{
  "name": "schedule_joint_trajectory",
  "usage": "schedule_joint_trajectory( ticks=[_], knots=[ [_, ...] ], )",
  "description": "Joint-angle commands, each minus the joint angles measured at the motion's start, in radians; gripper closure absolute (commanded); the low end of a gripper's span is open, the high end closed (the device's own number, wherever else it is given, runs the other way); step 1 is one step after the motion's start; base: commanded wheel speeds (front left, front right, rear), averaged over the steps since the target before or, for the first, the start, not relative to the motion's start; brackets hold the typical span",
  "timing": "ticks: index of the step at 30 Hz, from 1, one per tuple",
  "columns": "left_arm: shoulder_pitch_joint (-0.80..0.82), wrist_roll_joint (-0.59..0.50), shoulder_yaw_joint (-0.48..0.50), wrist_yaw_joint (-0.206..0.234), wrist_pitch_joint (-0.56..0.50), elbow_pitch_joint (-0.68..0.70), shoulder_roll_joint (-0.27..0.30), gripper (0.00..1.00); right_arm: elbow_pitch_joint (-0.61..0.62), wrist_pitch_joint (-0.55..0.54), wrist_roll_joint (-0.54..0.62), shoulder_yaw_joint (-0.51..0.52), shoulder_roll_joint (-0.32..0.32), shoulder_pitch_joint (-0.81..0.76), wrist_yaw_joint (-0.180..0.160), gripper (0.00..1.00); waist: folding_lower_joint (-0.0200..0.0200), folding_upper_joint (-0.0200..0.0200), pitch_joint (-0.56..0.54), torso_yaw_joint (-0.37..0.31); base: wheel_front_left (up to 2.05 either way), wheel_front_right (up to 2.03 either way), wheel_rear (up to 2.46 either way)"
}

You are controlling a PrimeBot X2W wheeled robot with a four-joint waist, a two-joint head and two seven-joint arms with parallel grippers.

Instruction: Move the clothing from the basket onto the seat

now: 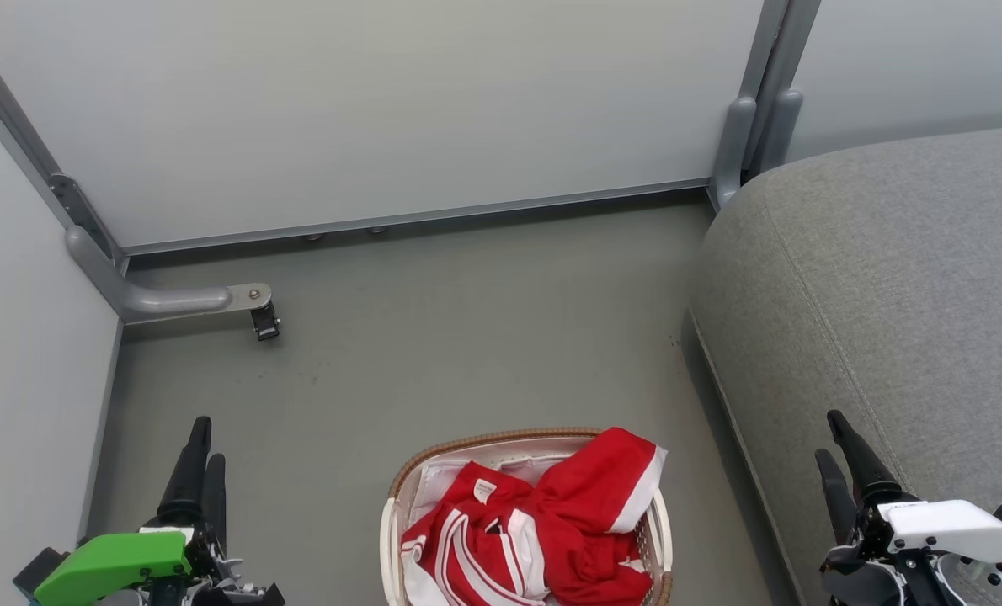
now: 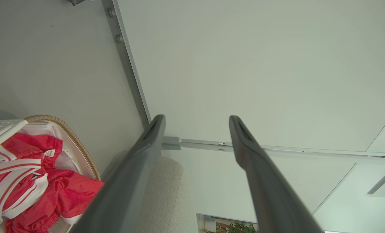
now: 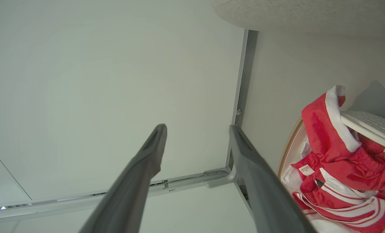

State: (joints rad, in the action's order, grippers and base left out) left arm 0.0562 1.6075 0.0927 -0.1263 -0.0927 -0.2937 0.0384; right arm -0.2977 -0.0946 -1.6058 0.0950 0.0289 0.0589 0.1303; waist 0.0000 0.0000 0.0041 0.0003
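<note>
Low in the middle of the head view, found the laundry basket (image 1: 467, 443), oval, white and perforated, with a brown woven rim, standing on the grey floor (image 1: 467, 337). Saw the red clothing (image 1: 551, 522) heaped inside it over a white liner (image 1: 446, 471), with white stripes, white trim and a small white label (image 1: 485, 488) showing. Noted one red fold with a white edge draped across the far right rim, on the sofa's side. Saw every visible piece of clothing in or over the basket. Placed the grey fabric sofa (image 1: 888, 278) to the right, near the basket but apart from it, rounded at the corner, with a stitched seam down it. Made out pale partition panels (image 1: 383, 109) behind, and a grey metal foot (image 1: 181, 299) with a small black caster at the left.

Found the left gripper (image 1: 209, 442) at the lower left over the floor, well apart from the basket, and the right gripper (image 1: 829, 436) at the lower right, seen against the sofa. Read both as open: in the left wrist view, saw the two dark fingers (image 2: 127, 174) spread wide with partition panel and part of the sofa between them; saw the same spread in the right wrist view, fingers (image 3: 260, 181) gripping nothing. Caught the clothing at the lower left of the left wrist view and at the right edge of the right wrist view, its white-trimmed fold hanging over the basket's white handle (image 3: 370, 126).
</note>
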Motion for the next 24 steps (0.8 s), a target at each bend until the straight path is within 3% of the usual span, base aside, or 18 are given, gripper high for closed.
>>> schedule_joint_trajectory(
  ticks=[1, 14, 24],
  knots=[
    [0.009, -0.015, -0.008, -0.001, 0.012, 0.027, 0.003, 0.00, 0.019, 0.013, 0.012, -0.008, 0.008, 0.013, 0.000, 0.00, 0.0000, 0.0000, 0.000, 0.000, 0.00, 0.00, 0.00],
    [-0.009, -0.101, -0.041, -0.002, 0.071, 0.069, 0.005, 0.00, 0.023, 0.073, 0.081, -0.020, 0.011, 0.017, 0.000, 0.00, 0.0000, 0.0000, 0.005, 0.002, 0.00, 0.00, 0.00],
    [-0.017, -0.279, -0.054, -0.003, 0.113, 0.123, 0.007, 0.00, 0.053, 0.114, 0.243, -0.002, 0.013, 0.022, 0.000, 0.00, 0.0000, 0.0000, 0.011, 0.003, 0.00, 0.00, 0.00]
  ],
)
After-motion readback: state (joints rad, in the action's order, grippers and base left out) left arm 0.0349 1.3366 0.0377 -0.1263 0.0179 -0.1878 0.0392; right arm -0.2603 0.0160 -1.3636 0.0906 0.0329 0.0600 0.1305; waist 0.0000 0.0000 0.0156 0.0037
